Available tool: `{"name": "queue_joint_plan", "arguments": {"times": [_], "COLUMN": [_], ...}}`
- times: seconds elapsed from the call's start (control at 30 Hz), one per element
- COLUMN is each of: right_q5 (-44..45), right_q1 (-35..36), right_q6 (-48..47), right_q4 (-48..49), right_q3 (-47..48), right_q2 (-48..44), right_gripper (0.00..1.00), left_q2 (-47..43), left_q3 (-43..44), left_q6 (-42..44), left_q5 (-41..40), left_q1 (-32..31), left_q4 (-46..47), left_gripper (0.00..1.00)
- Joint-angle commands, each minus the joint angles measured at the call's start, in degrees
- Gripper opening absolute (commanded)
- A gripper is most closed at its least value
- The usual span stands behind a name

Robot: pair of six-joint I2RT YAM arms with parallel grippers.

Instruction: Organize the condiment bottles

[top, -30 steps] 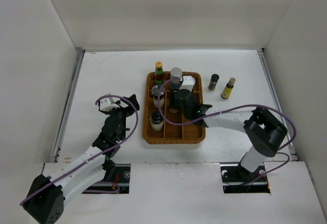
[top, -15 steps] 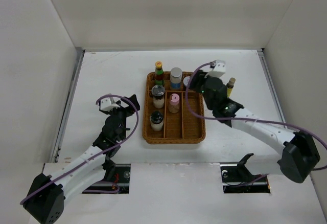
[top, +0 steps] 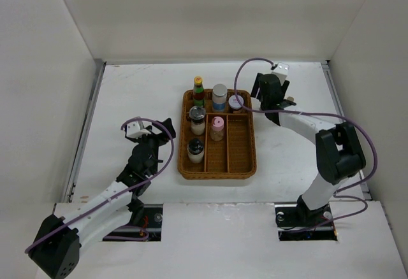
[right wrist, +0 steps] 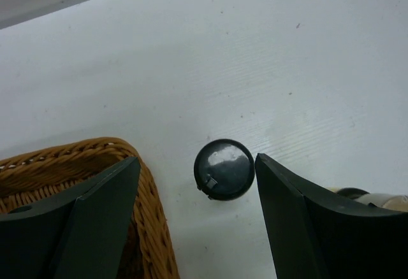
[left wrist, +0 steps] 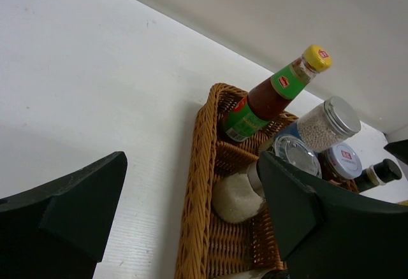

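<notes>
Top external view: the left pincer hangs over the white surface, near the left side of the brown wicker divided tray. In the left wrist view its dark fingers are spread wide, holding and touching nothing.

At the tray's far end stand a green-labelled bottle with a yellow-orange cap, a grey-lidded jar of white grains and a small jar with a pale round lid. Nearer are a dark-lidded clear shaker, a pink-capped bottle and a second dark-lidded shaker.

The right pincer is over the surface just right of the tray's far right corner. In the right wrist view its fingers stand wide apart on either side of a small dark bottle with a round black cap. That bottle stands on the surface just beside the tray, and neither finger touches it.

From above, the dark bottle is hidden under the right arm. A pale object at the lower right of the right wrist view is cut off by the finger, and I cannot tell what it is.
</notes>
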Motion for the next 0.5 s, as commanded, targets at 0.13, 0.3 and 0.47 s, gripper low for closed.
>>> {"name": "queue_joint_plan", "arguments": {"times": [0.13,0.3,0.47], "right_q5": [5.38,9.78,8.91], "right_q1": [-0.23,0.30,0.39], "right_q6": [-1.38,-3.48,-3.05], "right_q4": [0.66,-0.04,-0.22], "right_q3": [4.78,6.27,7.15], "right_q2": [2.91,5.54,7.22], "right_gripper": [0.78,0.78,0.75], "left_q2": [-0.38,-0.37,-0.46], "left_q3": [-0.15,-0.15,-0.15], "left_q6": [-0.44,-0.44,-0.44], "left_q5": [0.67,0.67,0.67], "left_q1": [-0.35,-0.17,-0.08], "left_q4": [3.17,3.17,3.17], "left_gripper": [0.85,0.85,0.85]}}
